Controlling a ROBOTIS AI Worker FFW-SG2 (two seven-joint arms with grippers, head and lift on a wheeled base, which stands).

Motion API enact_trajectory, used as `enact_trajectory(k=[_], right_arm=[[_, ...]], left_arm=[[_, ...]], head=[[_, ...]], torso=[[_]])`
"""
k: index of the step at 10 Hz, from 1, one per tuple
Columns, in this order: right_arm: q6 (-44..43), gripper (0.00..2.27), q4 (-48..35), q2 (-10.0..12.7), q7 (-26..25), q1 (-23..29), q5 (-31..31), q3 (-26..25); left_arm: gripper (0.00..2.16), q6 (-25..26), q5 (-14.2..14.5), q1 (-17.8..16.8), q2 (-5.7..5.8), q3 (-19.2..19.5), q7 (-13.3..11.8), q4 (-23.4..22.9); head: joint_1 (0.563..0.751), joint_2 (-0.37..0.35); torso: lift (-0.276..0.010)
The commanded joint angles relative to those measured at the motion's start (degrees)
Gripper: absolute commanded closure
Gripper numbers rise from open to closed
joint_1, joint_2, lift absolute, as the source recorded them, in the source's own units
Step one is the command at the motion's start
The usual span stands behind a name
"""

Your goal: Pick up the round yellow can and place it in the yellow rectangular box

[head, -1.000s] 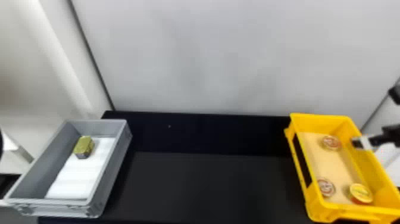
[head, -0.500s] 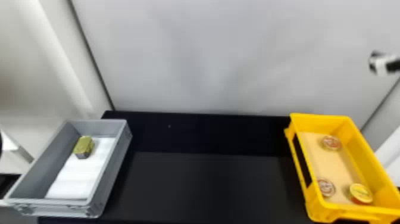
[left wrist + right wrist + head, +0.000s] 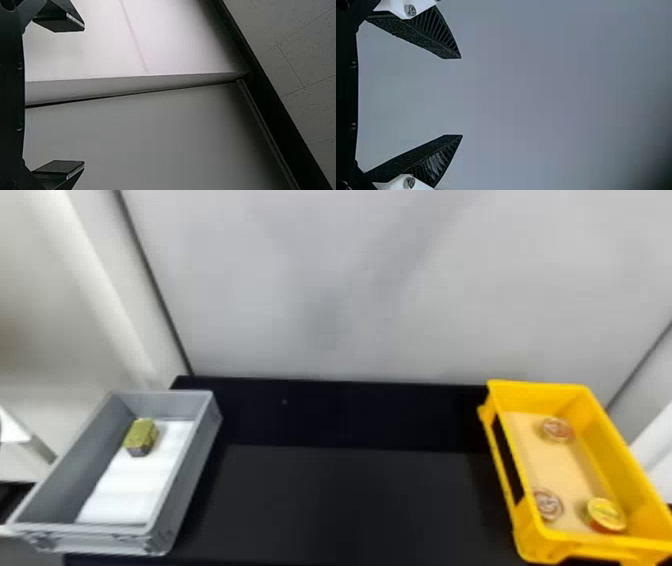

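The round yellow can [image 3: 605,515] lies inside the yellow rectangular box [image 3: 617,445], in its near right part on the tan bottom. In the left wrist view my left gripper [image 3: 84,96] is open, with pale wall panels beyond its fingers. My right gripper [image 3: 462,97] stands wide open in the right wrist view, nothing between its fingers and a plain grey surface behind them.
Two other round cans [image 3: 557,430] share the yellow box, one far and one near left. A grey box [image 3: 192,470] at the left holds a gold block [image 3: 141,437] on white lining. Between the boxes lies a black table [image 3: 345,500]; a pale wall rises behind.
The right gripper, over the yellow box's right edge a second ago, rose up and to the right past the box and then left the head view. The cans and boxes have not moved.
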Motion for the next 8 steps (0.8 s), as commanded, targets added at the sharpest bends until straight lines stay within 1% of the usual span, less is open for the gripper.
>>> enact_trajectory(k=[1, 2, 3, 4, 5, 8], right_arm=[[-5.5, 0.04, -2.0, -2.0, -3.1, -5.9, -0.8, 5.1], [-6.8, 0.03, -3.1, -2.9, -4.4, -7.5, -0.8, 6.7], [-8.0, 0.03, -4.1, -3.7, -6.9, -8.3, -2.5, 7.6], [-10.3, 0.07, -4.7, -4.0, -8.6, -8.5, -3.6, 7.8], [-10.8, 0.09, -5.7, -4.1, -9.7, -9.0, -5.0, 7.8], [-12.8, 0.09, -6.8, -5.2, -10.4, -11.1, -6.0, 8.6]], left_arm=[[0.07, -0.1, -0.2, 0.0, 0.10, 0.5, 0.0, 0.1], [0.07, -0.2, -0.2, 0.0, 0.10, 0.6, 0.0, 0.1], [0.07, -0.3, -0.2, 0.1, 0.10, 0.8, 0.0, 0.1], [0.07, -0.3, -0.3, 0.1, 0.10, 0.8, 0.0, 0.1], [0.07, -0.3, -0.3, 0.1, 0.10, 0.9, 0.0, 0.1], [0.07, -0.4, -0.3, 0.2, 0.10, 1.0, 0.0, 0.1]], head=[[0.694, 0.054], [0.694, 0.054], [0.694, 0.054], [0.694, 0.054], [0.694, 0.054], [0.694, 0.054]], torso=[[-0.003], [-0.003], [-0.003], [-0.003], [-0.003], [-0.003]])
